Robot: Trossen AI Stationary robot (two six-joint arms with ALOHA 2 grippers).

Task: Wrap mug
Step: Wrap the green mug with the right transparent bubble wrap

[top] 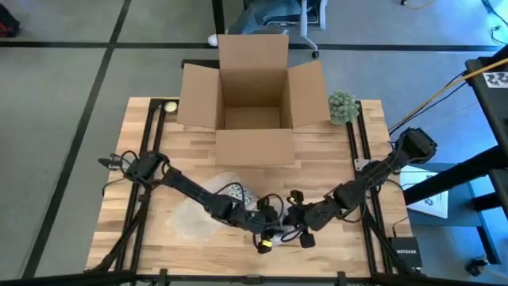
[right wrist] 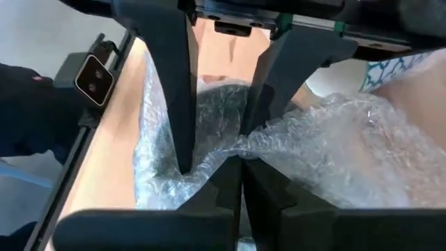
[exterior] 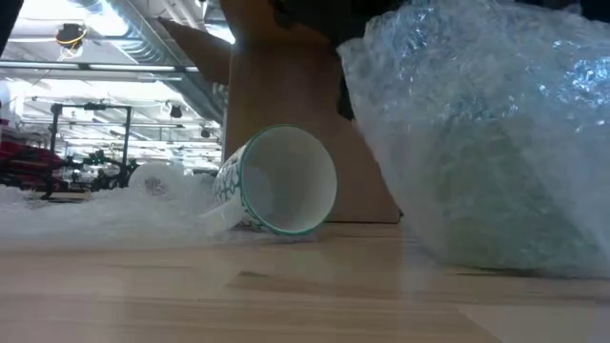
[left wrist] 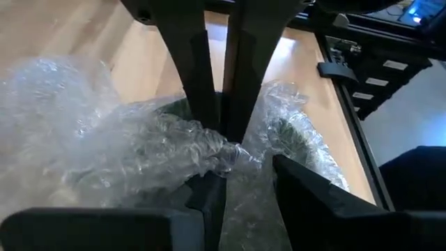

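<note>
Two grippers meet at the counter's (top: 317, 171) six o'clock edge, left (left wrist: 233, 150) and right (right wrist: 240, 150), the right's jaws pinched on bubble wrap (exterior: 486, 133), the left's open. At nine o'clock of them the mug (exterior: 276, 181) lies sideways, uncovered; the sheet could be torn by opposing pulls.

Only readable text: white lettering "NETGEAR" on the small black box (top: 403, 251) sitting on the table's right front corner, high view. A black-and-white square marker pattern (top: 498, 79) on a white sheet at the far right edge, no letters legible. White paper (top: 432, 202) by the right frame has print too small to read. Nothing legible in low or wrist views.
</note>
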